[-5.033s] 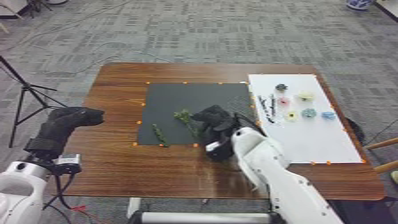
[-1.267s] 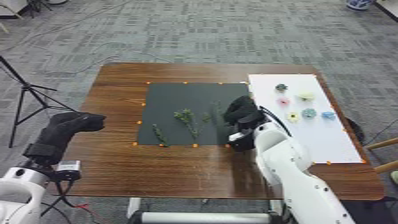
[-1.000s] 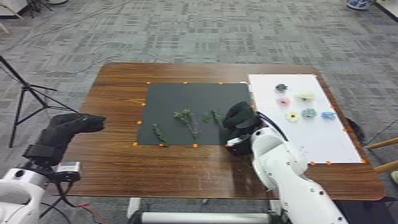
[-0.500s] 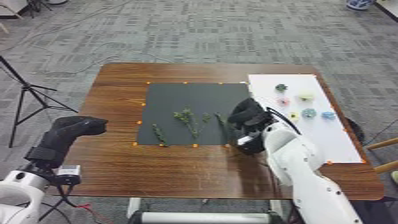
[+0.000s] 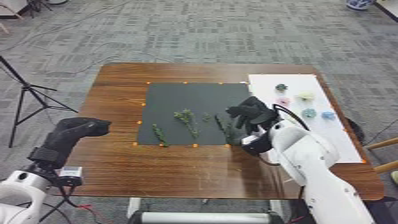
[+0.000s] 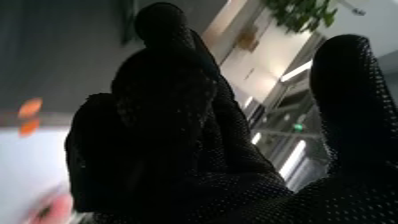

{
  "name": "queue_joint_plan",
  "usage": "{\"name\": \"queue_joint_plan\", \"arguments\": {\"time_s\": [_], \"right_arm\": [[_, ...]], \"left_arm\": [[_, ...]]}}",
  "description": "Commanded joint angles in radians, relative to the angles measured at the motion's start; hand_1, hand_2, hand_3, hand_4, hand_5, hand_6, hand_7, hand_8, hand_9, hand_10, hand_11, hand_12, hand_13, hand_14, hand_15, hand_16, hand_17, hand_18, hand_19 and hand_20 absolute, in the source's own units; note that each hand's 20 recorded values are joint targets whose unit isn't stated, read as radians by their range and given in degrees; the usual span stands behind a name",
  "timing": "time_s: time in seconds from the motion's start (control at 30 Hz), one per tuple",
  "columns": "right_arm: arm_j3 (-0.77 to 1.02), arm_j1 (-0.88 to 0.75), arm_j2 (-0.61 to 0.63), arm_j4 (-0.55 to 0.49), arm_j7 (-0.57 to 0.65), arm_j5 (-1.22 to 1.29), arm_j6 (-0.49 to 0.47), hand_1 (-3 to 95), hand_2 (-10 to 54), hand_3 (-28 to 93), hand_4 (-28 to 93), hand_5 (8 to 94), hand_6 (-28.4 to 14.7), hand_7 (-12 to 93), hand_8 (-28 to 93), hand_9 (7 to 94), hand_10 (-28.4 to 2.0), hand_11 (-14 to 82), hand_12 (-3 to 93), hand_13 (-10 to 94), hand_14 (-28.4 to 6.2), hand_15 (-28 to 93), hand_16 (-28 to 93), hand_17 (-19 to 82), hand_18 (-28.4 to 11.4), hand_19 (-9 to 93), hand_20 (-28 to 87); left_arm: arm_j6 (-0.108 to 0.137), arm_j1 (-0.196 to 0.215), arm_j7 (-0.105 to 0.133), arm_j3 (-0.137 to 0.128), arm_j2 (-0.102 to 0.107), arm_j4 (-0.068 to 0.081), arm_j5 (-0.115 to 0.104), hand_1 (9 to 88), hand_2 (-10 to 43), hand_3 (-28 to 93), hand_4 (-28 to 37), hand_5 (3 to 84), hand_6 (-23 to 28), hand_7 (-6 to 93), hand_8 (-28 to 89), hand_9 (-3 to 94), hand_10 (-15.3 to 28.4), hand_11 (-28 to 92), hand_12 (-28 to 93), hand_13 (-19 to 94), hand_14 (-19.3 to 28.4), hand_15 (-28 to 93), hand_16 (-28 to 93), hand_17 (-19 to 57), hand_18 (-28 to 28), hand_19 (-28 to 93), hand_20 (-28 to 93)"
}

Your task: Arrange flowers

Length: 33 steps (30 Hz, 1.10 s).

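Head view: rightmost sprig (image 5: 221, 122) seemingly beside right hand (image 5: 254, 113).

Green sprigs (image 5: 159, 134) lie apart on the dark mat (image 5: 169, 97), pink, cream and blue blooms (image 5: 308, 113) on the white sheet (image 5: 264, 84).

Right hand (image 5: 253, 113) stands between stems (image 5: 185, 116) and flowers (image 5: 308, 113).

The right hand (image 5: 254, 113) is where two sheets meet side by side on the worktop (image 5: 151, 170). The left sheet (image 5: 182, 95) lies to its left, with sprigs (image 5: 187, 118) on it, the nearest just beside the hand. The right sheet (image 5: 266, 82) lies to its right, bearing flowers (image 5: 308, 113), some farther ahead than the hand, others directly to its right.
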Motion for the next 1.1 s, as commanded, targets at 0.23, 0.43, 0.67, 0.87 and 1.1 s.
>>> {"name": "queue_joint_plan", "arguments": {"time_s": [0.23, 0.43, 0.67, 0.87, 1.1], "right_arm": [[0.241, -0.141, 0.258, -0.082, -0.154, -0.140, 0.419, 31.2, -4.1, 62, -9, 62.3, -6.4, 23, -4, 71.4, -17.9, 17.8, 23.4, 81, -10.1, 43, 32, 55, -15.0, 88, 35], [0.274, -0.145, 0.351, 0.002, -0.160, -0.278, 0.420, 33.8, -9.4, 64, -10, 58.7, -5.2, 22, -5, 66.3, -17.2, 16.6, 23.6, 75, -11.0, 43, 31, 50, -16.7, 86, 39], [0.179, -0.116, 0.367, 0.083, -0.201, -0.333, 0.399, 34.5, -9.5, 65, -11, 58.1, -4.6, 22, -5, 66.6, -16.6, 17.4, 23.7, 75, -10.7, 47, 32, 50, -16.9, 87, 41], [0.012, 0.034, 0.395, 0.182, -0.169, -0.352, 0.268, 36.8, -9.5, 65, -12, 60.7, -3.9, 22, -5, 76.0, -13.0, 25.9, 25.2, 84, -7.1, 51, 33, 57, -13.6, 92, 40], [-0.123, 0.134, 0.443, 0.253, -0.196, -0.401, 0.226, 37.0, -9.5, 64, -12, 61.8, -4.0, 20, -5, 82.1, -12.5, 29.0, 25.6, 90, -4.9, 49, 33, 62, -11.4, 93, 40]], "left_arm": [[0.095, 0.037, 0.035, -0.035, 0.002, -0.005, -0.034, 25.1, -6.0, 68, -18.9, 57.9, -0.4, 21.6, -8, 54.9, 14.3, 23, 16, 44, 18.4, 27, 4, 1.7, 17.0, 28, 28], [0.105, 0.022, 0.040, -0.022, 0.003, -0.002, -0.031, 25.3, -6.0, 69, -19.3, 58.4, -0.3, 22.4, -8, 55.5, 14.3, 23, 16, 45, 18.2, 28, 4, 1.9, 16.8, 27, 28], [0.091, 0.021, 0.029, -0.017, -0.004, -0.002, -0.014, 25.5, -5.7, 69, -19.7, 58.6, -0.3, 22.6, -8, 55.6, 14.4, 24, 16, 45, 18.1, 28, 3, 1.9, 16.8, 28, 28], [0.104, 0.015, 0.033, -0.013, -0.009, -0.007, 0.007, 25.6, -5.2, 69, -19.8, 58.6, -0.4, 22.6, -8, 55.5, 14.3, 24, 16, 45, 18.3, 28, 3, 1.9, 16.8, 28, 28], [0.105, 0.021, 0.029, -0.010, -0.019, -0.011, 0.007, 25.9, -4.7, 69, -19.7, 58.8, -0.3, 22.7, -9, 55.8, 14.4, 24, 16, 46, 18.2, 28, 3, 2.0, 16.9, 28, 29]]}}
